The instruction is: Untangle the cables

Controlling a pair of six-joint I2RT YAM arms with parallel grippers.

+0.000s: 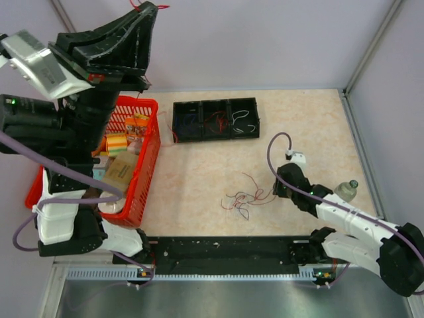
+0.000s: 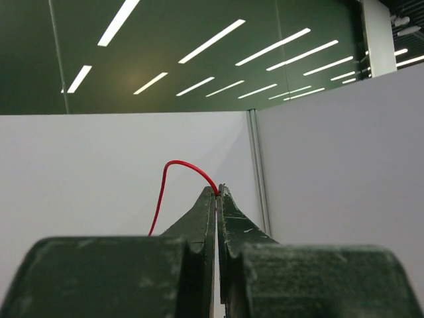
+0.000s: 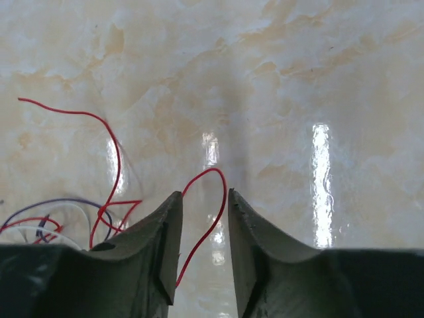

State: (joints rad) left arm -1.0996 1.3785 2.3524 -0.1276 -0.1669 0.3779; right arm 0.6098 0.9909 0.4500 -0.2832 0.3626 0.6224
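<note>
The cables (image 1: 246,196) lie tangled near the middle of the bench (image 1: 199,173), towards its near edge. The right tool (image 3: 203,193) stands slightly spread, with a red loop (image 3: 211,170) between its jaws. The left tool (image 2: 216,189), high above the left edge, is pressed together, pinching one red wire (image 2: 182,163).

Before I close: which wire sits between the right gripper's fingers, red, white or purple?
The thin red wire loop arches inside the open right gripper; the white wire and purple wire lie off left.

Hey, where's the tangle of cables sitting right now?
In the top view, the cables lie on the table right of centre, just left of the right gripper and nearer the arms than the black tray.
</note>
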